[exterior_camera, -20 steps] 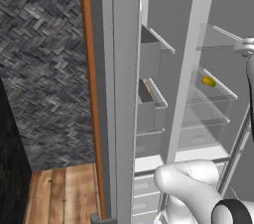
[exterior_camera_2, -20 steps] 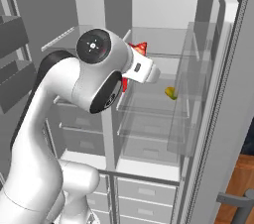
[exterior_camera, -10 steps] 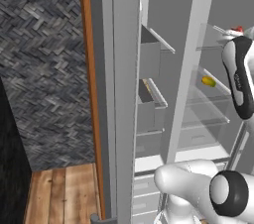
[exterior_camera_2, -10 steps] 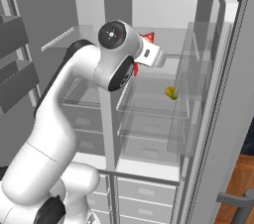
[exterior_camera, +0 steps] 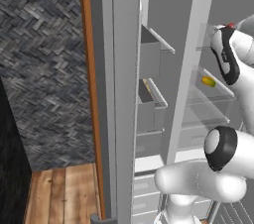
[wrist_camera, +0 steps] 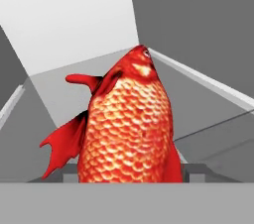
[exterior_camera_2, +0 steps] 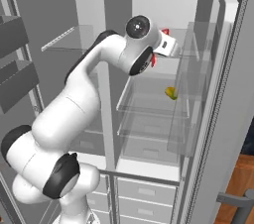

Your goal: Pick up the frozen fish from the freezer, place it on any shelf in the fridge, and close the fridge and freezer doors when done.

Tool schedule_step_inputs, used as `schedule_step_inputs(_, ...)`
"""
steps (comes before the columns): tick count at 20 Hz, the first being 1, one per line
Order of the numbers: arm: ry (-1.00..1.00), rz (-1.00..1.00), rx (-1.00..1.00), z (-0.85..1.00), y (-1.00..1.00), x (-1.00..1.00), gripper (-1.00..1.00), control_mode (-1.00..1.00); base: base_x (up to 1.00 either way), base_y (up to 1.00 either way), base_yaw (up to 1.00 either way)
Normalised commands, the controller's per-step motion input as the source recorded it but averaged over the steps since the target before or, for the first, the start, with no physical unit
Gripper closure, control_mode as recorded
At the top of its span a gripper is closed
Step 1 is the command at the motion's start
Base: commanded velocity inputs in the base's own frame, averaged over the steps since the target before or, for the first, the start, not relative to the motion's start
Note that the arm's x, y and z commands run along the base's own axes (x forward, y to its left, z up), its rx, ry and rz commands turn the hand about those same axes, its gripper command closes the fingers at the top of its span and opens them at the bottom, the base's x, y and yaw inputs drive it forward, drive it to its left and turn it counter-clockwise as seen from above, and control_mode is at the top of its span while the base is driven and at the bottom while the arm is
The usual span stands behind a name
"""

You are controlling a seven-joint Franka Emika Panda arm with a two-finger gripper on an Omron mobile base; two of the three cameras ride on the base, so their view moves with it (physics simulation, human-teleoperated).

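The frozen fish (wrist_camera: 129, 124) is red-orange and scaly, standing head-up between my gripper (wrist_camera: 131, 171) fingers, which are shut on it. In the right base view my gripper (exterior_camera_2: 173, 49) reaches into the top of the fridge (exterior_camera_2: 163, 119), with the fish's red fins (exterior_camera_2: 164, 31) showing beside the hand, just above the uppermost glass shelf (exterior_camera_2: 193, 55). A red tip of the fish (exterior_camera: 230, 25) peeks over my wrist in the left base view. The freezer (exterior_camera: 149, 69) stands open on the left with grey bins.
A small yellow-green round item (exterior_camera_2: 171, 92) lies on the lower glass shelf. The open fridge door (exterior_camera_2: 233, 99) stands at right, the open freezer door (exterior_camera: 119, 94) at left. Pale drawers (exterior_camera_2: 144, 193) sit below. A wooden floor (exterior_camera: 64, 193) lies beside the unit.
My arm has stretched up and further into the fridge's top section, carrying the fish from in front of the shelves to just above the uppermost shelf.
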Motion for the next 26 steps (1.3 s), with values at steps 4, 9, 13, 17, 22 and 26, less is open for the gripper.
schedule_step_inputs(4, 0.03, 0.00, 0.00, 0.00, -0.36, 0.95, 1.00, -1.00, 0.00, 0.00, 0.00)
schedule_step_inputs(9, 0.00, 0.03, 0.00, -0.10, -0.27, 1.00, 1.00, -1.00, 0.00, 0.00, 0.00)
schedule_step_inputs(13, 0.00, 0.07, 0.00, -0.30, -0.11, 1.00, -1.00, -1.00, 0.00, 0.00, 0.00)
schedule_step_inputs(17, 0.00, 0.00, 0.00, -0.19, 0.00, 0.33, -1.00, -1.00, 0.00, 0.00, 0.00)
schedule_step_inputs(22, -0.04, 0.00, 0.00, -0.31, 0.03, -0.31, -1.00, -1.00, 0.00, 0.00, 0.00)
schedule_step_inputs(26, -0.15, 0.00, 0.00, -0.30, 0.29, -0.56, -1.00, -1.00, 0.00, 0.00, 0.00)
